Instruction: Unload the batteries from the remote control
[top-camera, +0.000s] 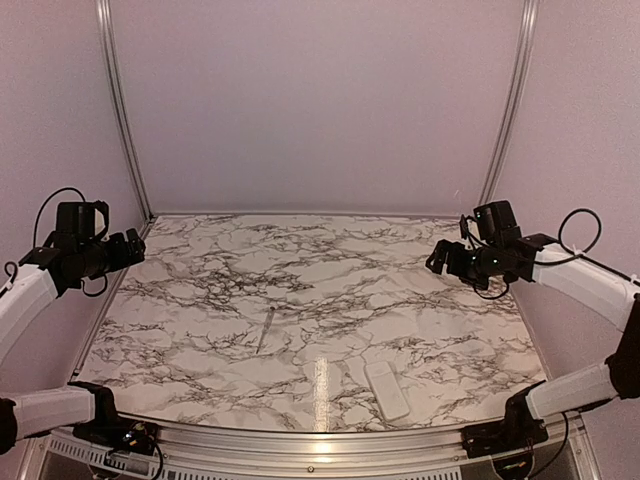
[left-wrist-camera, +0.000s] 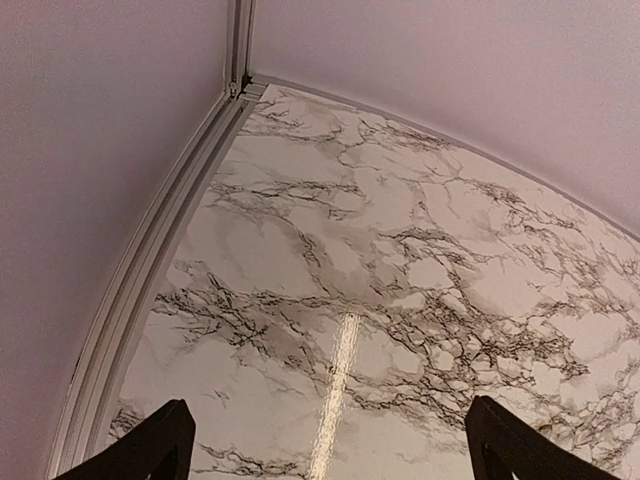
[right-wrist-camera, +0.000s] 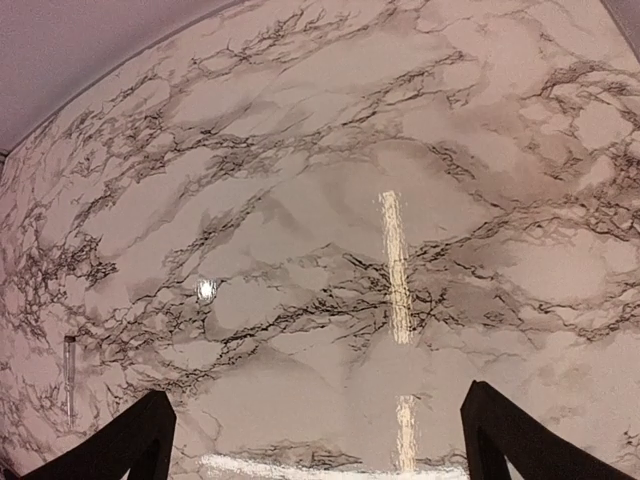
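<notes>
The remote control (top-camera: 386, 389) is a slim white bar lying flat near the table's front edge, right of centre. No battery recess shows on its upper face, and the batteries are hidden from every view. My left gripper (top-camera: 136, 246) hangs high over the table's left edge, far from the remote. It is open, and only marble shows between its fingers (left-wrist-camera: 330, 445). My right gripper (top-camera: 437, 262) hovers above the right side of the table, behind the remote. It is open and holds nothing (right-wrist-camera: 315, 440).
A thin grey metallic rod (top-camera: 265, 330) lies on the marble table (top-camera: 300, 270) left of centre; it also shows at the right wrist view's left edge as the rod (right-wrist-camera: 69, 378). Pale walls and metal corner rails (top-camera: 120, 110) close in the back and sides.
</notes>
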